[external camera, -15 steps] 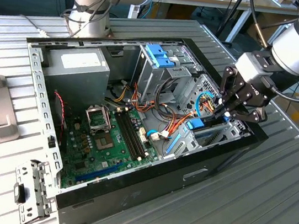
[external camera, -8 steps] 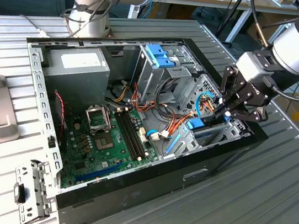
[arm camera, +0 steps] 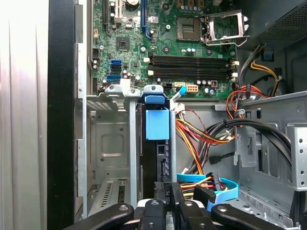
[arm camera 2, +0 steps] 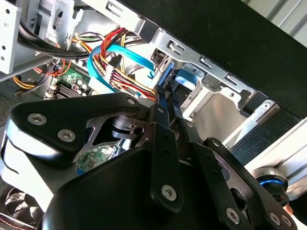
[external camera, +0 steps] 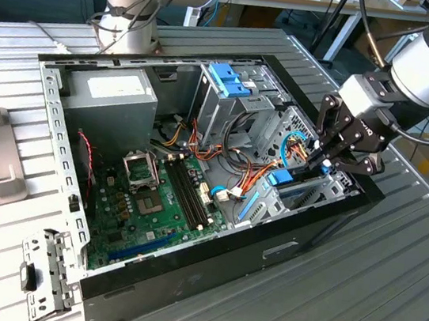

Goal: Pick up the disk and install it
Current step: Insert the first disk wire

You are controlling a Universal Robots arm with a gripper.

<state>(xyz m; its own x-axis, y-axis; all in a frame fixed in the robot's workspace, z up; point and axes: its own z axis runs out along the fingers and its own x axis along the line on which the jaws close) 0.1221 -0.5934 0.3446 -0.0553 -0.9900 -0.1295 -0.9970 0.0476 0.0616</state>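
Note:
The disk (external camera: 280, 178) stands on edge in a narrow metal bay at the front corner of the open computer case (external camera: 182, 276), on the exterior view's right. In the first wrist view its dark body runs between two metal walls, with the light-blue carrier tab (arm camera: 157, 123) at its far end. My gripper (external camera: 319, 166) hangs over the near end of that bay. Its black fingers (arm camera: 165, 191) sit close together, pinching the disk's near edge in both wrist views. The blue carrier (arm camera 2: 184, 80) shows just beyond my gripper (arm camera 2: 165, 98).
A tall metal drive cage with a blue bracket (external camera: 230, 79) stands beside the bay. Red, orange and black cables (arm camera: 201, 134) and a blue flat cable (arm camera 2: 120, 50) crowd next to the gripper. Motherboard (external camera: 153, 200) and power supply (external camera: 112, 90) fill the case's other half. A second arm's base (external camera: 132, 5) stands behind.

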